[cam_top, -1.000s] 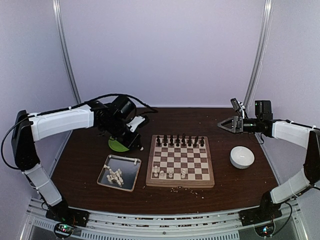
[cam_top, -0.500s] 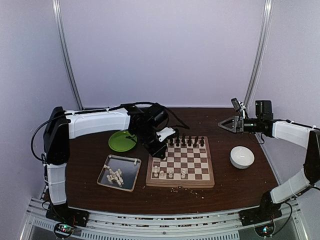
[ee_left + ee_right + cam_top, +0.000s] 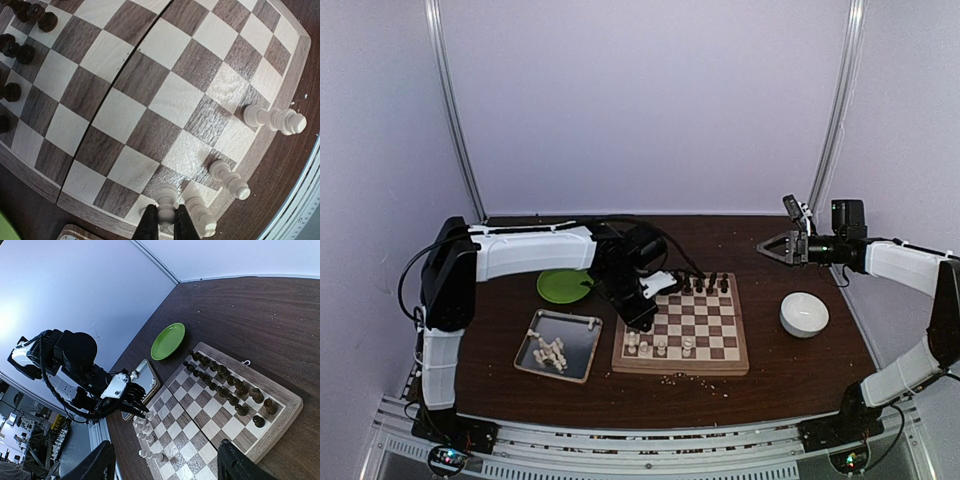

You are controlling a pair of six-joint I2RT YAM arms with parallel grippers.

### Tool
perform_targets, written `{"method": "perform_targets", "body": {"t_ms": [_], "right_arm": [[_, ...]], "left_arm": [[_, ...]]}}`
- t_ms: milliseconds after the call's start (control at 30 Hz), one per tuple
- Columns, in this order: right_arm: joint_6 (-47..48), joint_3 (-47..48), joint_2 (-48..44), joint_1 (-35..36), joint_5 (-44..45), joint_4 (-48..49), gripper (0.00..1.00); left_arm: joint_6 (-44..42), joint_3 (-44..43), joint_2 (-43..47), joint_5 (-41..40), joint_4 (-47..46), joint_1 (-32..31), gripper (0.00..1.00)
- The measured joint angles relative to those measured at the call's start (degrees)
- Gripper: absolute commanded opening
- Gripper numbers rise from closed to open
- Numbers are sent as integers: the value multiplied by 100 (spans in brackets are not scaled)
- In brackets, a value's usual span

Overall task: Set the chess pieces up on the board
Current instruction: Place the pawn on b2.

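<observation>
**Risk on release.** The left gripper (image 3: 165,223) is clamped tight on one small cream-white chessman (image 3: 165,196) at the near left corner of the square wooden chessboard with light and dark checks (image 3: 680,370). Whether the chessman's base touches a square cannot be told.

- A standing cream-white neighbour (image 3: 200,216) is just beside the held piece, so the fingers may topple it as they spread.
- A release onto the tan rim rather than a square would probably tip the piece over.
- The left forearm crosses above the left end of the row of dark brown-black chessmen (image 3: 705,283) on the chessboard's far edge, and a low retreat could sweep them.

The right gripper (image 3: 767,249) hangs with its jaws apart, holding nothing, above the table's far right part and well clear of the chessboard.

**Surface and room.** The dark brown wooden table (image 3: 770,385) also carries these things:

- a silver rectangular metal tray (image 3: 568,316) just beside the chessboard's left edge, holding more cream-white chessmen (image 3: 550,352);
- a round green plate (image 3: 558,287) beyond the tray;
- a white bowl (image 3: 804,314) near the right edge;
- pale crumbs (image 3: 670,378) along the chessboard's near edge.

Plain pale lilac walls with two upright metal poles (image 3: 455,110) enclose the cell.
</observation>
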State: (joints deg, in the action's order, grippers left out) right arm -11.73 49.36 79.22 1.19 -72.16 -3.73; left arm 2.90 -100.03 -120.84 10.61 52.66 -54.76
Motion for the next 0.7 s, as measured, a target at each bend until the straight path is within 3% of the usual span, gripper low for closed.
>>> {"method": "perform_targets", "body": {"t_ms": [533, 700], "right_arm": [[0, 0, 24, 0, -4, -13, 69], [0, 0, 26, 0, -7, -15, 69]], "left_arm": [[-155, -24, -232, -13, 138, -114, 4], [-175, -79, -256, -28, 157, -122, 15]]}}
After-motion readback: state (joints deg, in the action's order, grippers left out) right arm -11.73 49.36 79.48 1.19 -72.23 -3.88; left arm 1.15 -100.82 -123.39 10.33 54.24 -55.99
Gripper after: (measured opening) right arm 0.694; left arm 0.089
